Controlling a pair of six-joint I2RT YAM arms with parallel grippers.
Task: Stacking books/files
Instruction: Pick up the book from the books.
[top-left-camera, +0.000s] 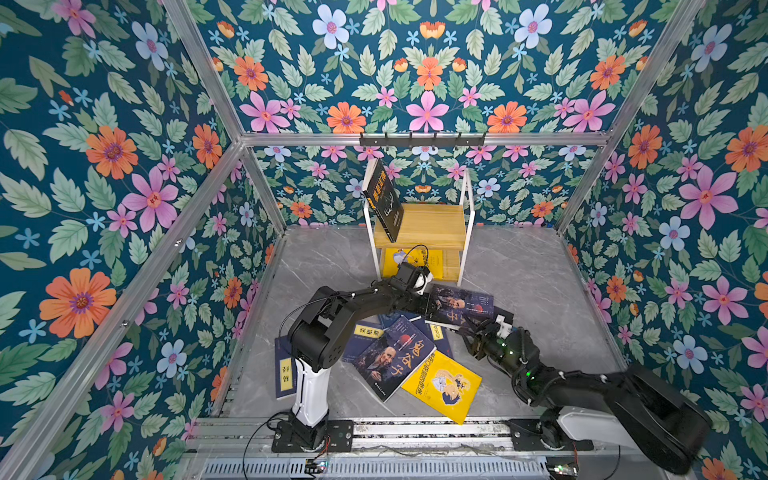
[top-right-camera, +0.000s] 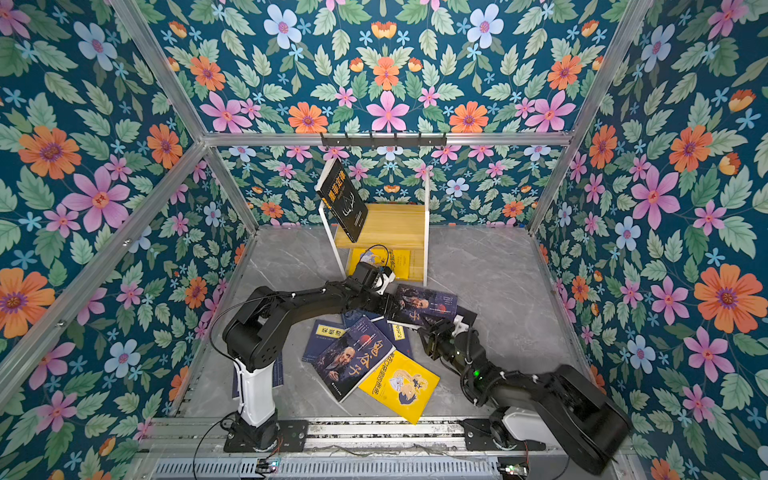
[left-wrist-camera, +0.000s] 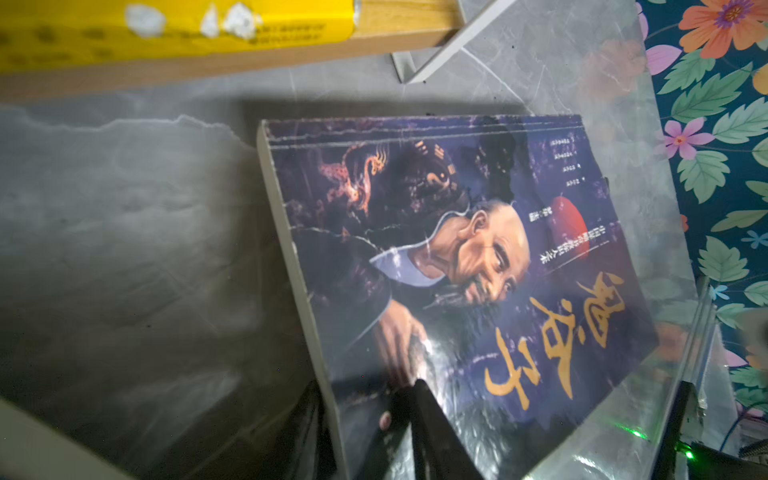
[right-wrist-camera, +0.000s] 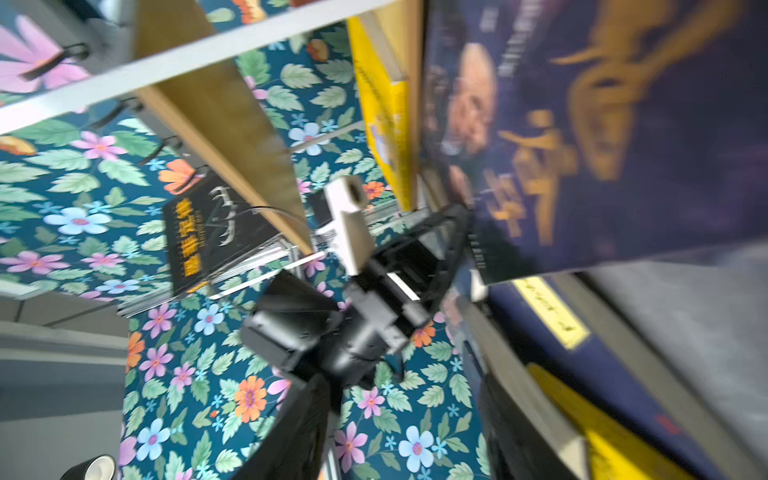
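A black book (top-left-camera: 384, 199) leans on the shelf's (top-left-camera: 436, 224) top board, and a yellow one (top-left-camera: 432, 264) lies below. On the worktop (top-left-camera: 528, 282), one bearded-man book (top-left-camera: 461, 305) lies at the heap's far edge. Another (top-left-camera: 388, 357) overlaps a yellow cartoon book (top-left-camera: 442, 386) and thin navy ones (top-left-camera: 365, 334).

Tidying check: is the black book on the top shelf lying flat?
No, the black book stands tilted on its edge on the shelf.

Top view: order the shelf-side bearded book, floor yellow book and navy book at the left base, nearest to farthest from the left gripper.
1. bearded book: between the left gripper's open fingers, at the shelf.
2. yellow book: floor, toward the front.
3. navy book: beside the left base.
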